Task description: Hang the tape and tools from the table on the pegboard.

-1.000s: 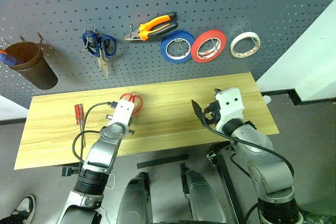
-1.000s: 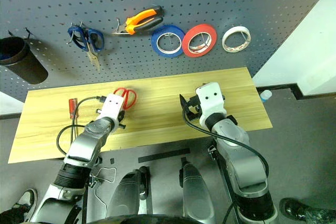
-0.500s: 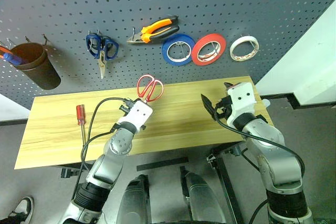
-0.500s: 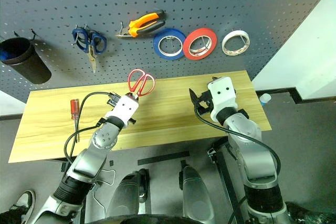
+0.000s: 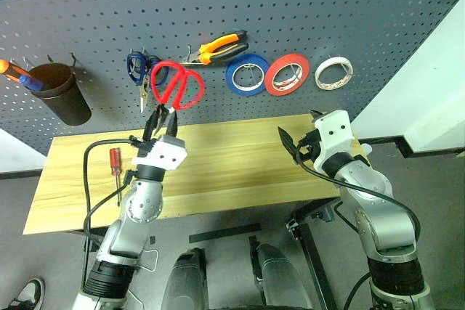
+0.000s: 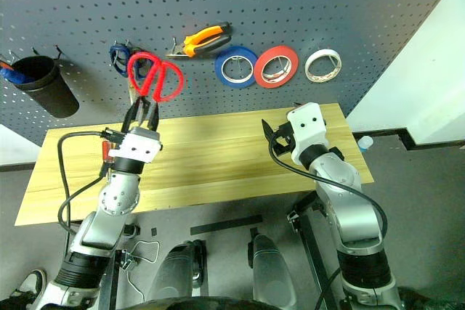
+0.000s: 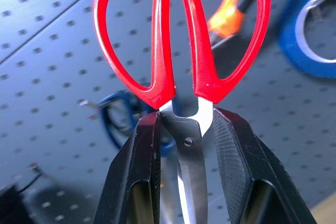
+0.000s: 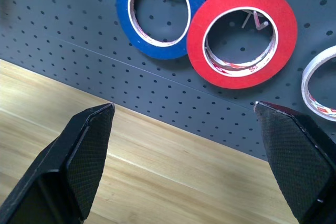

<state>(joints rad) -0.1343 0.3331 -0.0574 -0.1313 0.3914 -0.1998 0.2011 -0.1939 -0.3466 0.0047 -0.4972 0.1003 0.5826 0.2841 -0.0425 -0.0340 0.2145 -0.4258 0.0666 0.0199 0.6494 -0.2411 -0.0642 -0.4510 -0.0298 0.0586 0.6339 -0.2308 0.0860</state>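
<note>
Lighting was even and fairly bright, with soft shadows. The pegboard (image 5: 305, 12) bowed at the head views' upper edges. In the left wrist view, the blue scissors (image 7: 123, 121) behind were blurred; the red-handled scissors (image 7: 178, 51) stayed sharp.

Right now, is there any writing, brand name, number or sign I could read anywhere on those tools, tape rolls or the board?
None can be read.
Red tape roll: small red marks printed on its inner core, too small to read.
Cream-white tape roll: similar red marks inside, too blurred to read.
Red-handled scissors, pliers, pegboard: no lettering visible.
</note>
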